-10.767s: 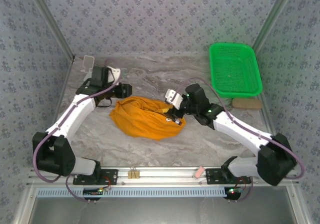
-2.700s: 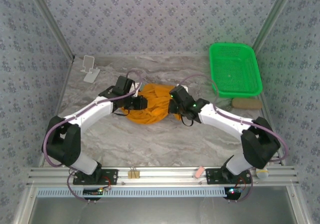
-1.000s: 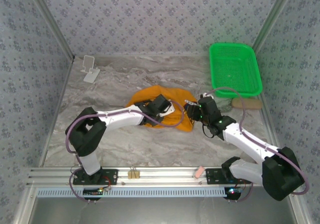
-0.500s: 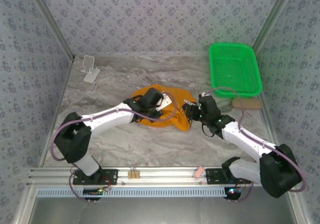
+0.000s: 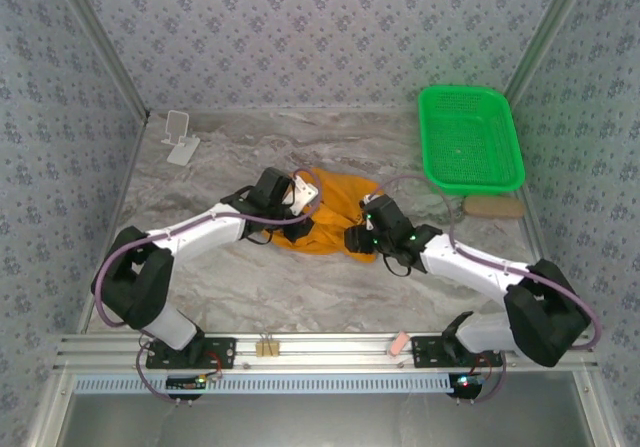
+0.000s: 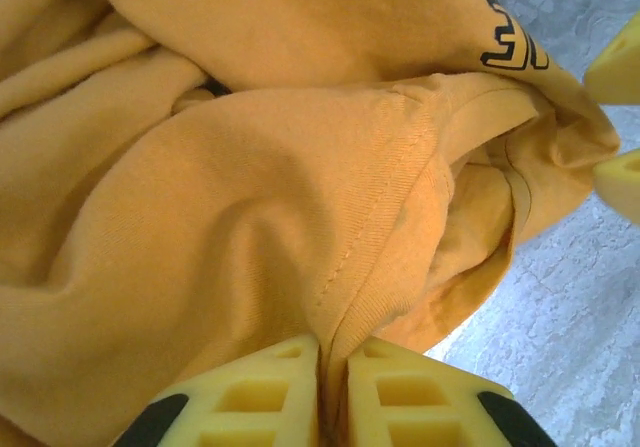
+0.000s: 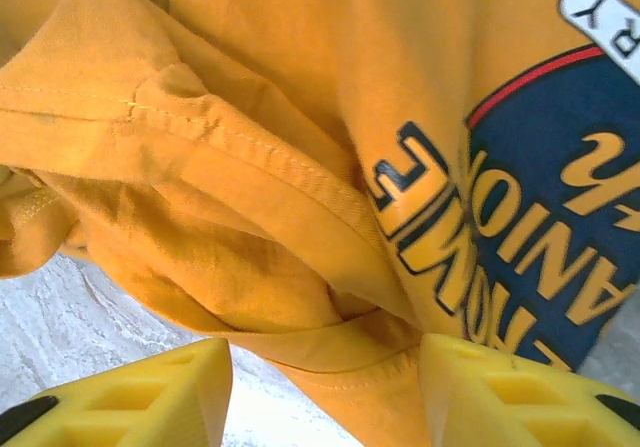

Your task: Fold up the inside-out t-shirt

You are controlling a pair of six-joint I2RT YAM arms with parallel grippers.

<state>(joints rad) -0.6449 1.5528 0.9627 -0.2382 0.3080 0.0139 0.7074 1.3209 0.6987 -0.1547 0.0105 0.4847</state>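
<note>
Top view, t-shirt: we're seeing the t-shirt [image 5: 335,195] lying bunched in a heap mid-tabletop [image 5: 250,277], with both arms reaching into it from either side.
Top view, risk: two arms are crowding one small bundle. If they pull unevenly, we're expecting the heap to drag across instead of opening out.
Left wrist, fingers: the left fingers [image 6: 265,397] are pressing together on a stitched seam fold [image 6: 375,207], cloth running into the slit between them.
Left wrist, risk: that pinch is looking thin. A tug could be slipping it free, or it may be catching two layers.
Right wrist, fingers: the right fingers [image 7: 140,392] are standing apart, straddling a hem [image 7: 260,167] beside the lettered print [image 7: 520,217], not clamping.
Right wrist, risk: closing here could be gathering the folds under the hem too, leaving layers tangled.
</note>
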